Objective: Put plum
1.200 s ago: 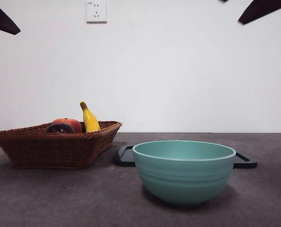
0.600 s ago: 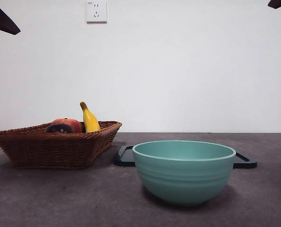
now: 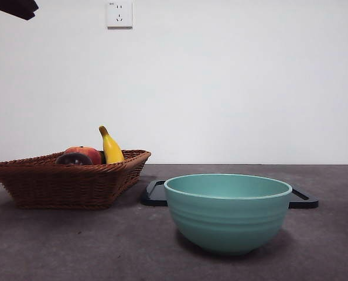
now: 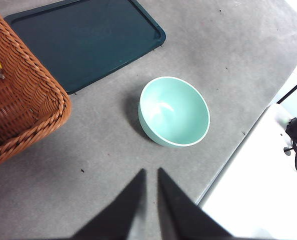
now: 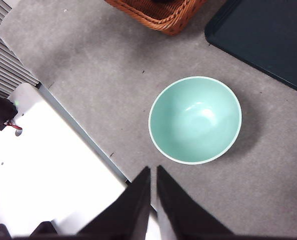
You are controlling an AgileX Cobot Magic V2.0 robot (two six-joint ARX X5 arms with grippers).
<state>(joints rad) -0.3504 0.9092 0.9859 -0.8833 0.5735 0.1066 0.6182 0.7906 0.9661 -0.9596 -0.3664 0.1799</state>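
A mint green bowl (image 3: 228, 211) sits nearest on the grey table (image 3: 74, 246), with a dark tray (image 3: 156, 193) just behind it. Farther back, the plum (image 3: 73, 158) lies in a wicker basket (image 3: 62, 181) beside a red-orange fruit (image 3: 86, 153) and a banana (image 3: 111, 146). Both arms hang high above the table, the left gripper (image 4: 149, 176) and right gripper (image 5: 153, 172) each with jaws nearly together, holding nothing.

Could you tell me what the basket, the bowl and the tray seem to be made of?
The basket looks like woven wicker or rattan: brown braided strands with a twisted rim. The bowl seems to be glazed ceramic, possibly melamine: smooth pale teal with soft highlights and faint ridges on its outer wall. The tray appears to be matte dark plastic, with a moulded raised rim and rounded corners.
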